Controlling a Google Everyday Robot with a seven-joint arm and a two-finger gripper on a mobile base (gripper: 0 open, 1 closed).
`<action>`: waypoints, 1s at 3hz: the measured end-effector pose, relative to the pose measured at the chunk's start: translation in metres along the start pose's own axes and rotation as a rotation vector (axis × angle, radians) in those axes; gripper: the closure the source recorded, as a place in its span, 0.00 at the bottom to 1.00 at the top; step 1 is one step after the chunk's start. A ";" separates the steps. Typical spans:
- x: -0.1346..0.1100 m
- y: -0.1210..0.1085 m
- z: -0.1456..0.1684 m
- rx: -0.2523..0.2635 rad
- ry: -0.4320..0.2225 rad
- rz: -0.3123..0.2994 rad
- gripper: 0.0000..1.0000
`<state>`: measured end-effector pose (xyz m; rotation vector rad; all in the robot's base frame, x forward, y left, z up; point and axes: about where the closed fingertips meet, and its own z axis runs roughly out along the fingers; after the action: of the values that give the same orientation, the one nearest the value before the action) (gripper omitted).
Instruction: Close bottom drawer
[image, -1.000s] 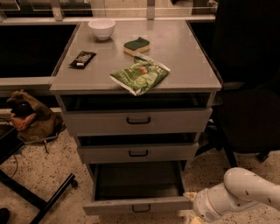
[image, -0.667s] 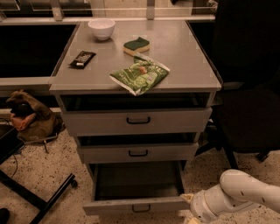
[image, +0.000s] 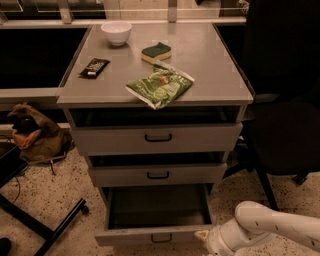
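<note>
The bottom drawer (image: 150, 233) is the lowest of three grey drawers and is pulled far out, its inside dark and empty, with a small black handle on its slim front. My white arm comes in from the lower right. My gripper (image: 204, 236) is at the right end of the drawer's front panel, close to it or touching it; most of it is cut off by the lower edge of the view.
The middle drawer (image: 158, 175) and top drawer (image: 158, 137) stand slightly out. On the cabinet top lie a green bag (image: 160, 87), a sponge (image: 156, 52), a white bowl (image: 116, 32) and a dark bar (image: 94, 67). A black chair (image: 285, 130) stands at right, a brown bag (image: 32, 135) on the floor at left.
My arm has moved left, bringing the gripper up to the right end of the bottom drawer's front. The drawer does not appear to have moved.
</note>
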<state>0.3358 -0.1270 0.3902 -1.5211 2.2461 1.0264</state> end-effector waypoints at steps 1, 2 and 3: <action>0.019 0.001 0.026 -0.043 0.005 0.020 0.00; 0.019 0.001 0.026 -0.043 0.005 0.020 0.00; 0.020 -0.010 0.051 -0.093 -0.021 0.007 0.00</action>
<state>0.3271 -0.1099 0.3378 -1.5330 2.2197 1.1577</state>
